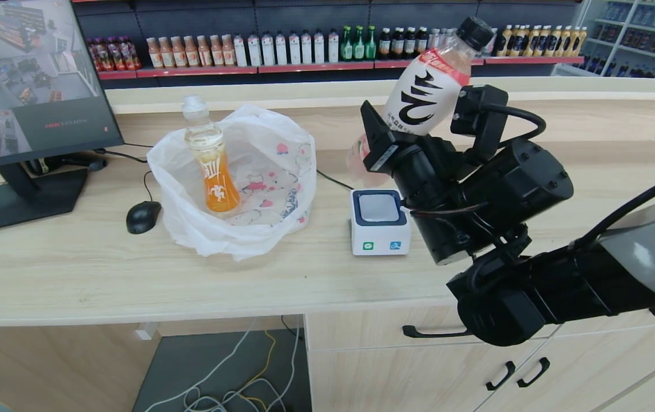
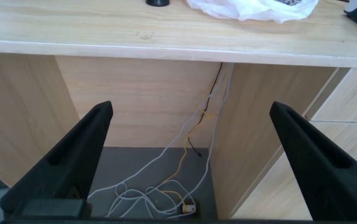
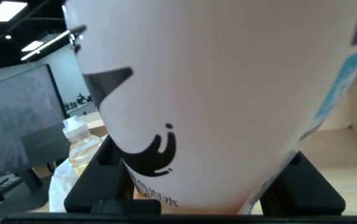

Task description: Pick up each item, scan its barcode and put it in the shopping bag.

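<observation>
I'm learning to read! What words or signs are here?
White-labelled plastic bottle with black cap, in the right gripper: big black brush strokes, unreadable.
Orange drink bottle in the white plastic bag: white marks, blurred.
Black monitor: red logo, too small.
White square scanner: green and blue icons, no words.

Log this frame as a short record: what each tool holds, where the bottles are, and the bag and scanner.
right tool: shut on the white-label bottle, which is held tilted above the counter near the scanner
left tool: open, empty, just above counter level facing the gap under it
orange bottle: standing in the shopping bag, neck above the rim
shopping bag: open, on the counter left of the scanner
scanner: window facing up, nothing resting on it
also on counter: mouse, monitor
</observation>
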Available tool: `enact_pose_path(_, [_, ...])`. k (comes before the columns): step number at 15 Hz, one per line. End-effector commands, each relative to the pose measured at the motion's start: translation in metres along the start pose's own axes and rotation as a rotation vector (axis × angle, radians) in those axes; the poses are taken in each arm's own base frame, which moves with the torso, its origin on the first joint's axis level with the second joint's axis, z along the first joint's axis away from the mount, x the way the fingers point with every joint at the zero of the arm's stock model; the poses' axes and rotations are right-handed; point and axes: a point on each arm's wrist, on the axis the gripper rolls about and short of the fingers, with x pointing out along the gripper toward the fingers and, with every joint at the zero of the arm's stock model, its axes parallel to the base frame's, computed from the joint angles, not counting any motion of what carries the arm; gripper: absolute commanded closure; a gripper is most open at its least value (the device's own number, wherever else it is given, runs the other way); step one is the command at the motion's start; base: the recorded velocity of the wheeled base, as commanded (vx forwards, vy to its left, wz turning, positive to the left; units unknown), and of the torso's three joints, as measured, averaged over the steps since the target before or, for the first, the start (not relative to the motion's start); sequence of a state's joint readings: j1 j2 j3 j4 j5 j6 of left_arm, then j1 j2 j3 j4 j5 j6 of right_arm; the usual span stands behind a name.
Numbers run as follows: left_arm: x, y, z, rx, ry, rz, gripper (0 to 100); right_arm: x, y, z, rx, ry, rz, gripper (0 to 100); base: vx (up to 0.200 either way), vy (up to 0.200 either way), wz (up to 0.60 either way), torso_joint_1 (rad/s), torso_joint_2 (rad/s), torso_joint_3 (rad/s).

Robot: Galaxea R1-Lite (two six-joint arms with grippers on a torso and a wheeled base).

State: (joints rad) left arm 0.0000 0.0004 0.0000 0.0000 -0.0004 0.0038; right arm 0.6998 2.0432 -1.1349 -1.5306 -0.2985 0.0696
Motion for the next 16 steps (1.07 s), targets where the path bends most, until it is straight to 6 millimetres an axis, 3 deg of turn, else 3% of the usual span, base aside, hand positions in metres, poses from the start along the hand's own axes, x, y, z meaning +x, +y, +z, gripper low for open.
enact_pose_path(1, [0.000, 0.000, 0.000, 0.004, 0.000, -0.001, 0, -0.005, -0.007, -0.005, -0.059, 0.012, -0.008, 100, 0.000, 0.000, 0.00, 0.000, 0.00, 0.000])
enact_pose_path(8, [0.000, 0.000, 0.000, 0.004, 0.000, -0.001, 0, -0.007, -0.051, -0.011, -0.181, 0.053, 0.008, 100, 0.000, 0.000, 0.00, 0.000, 0.00, 0.000])
enact_pose_path(13, [0.000, 0.000, 0.000, 0.001, 0.000, -0.003, 0, -0.001, -0.038, -0.004, -0.163, 0.007, 0.029, 100, 0.000, 0.000, 0.00, 0.000, 0.00, 0.000])
enact_pose_path(16, [0.000, 0.000, 0.000, 0.004, 0.000, 0.000, 0, -0.001, -0.038, -0.004, -0.164, 0.010, 0.030, 100, 0.000, 0.200, 0.00, 0.004, 0.00, 0.002])
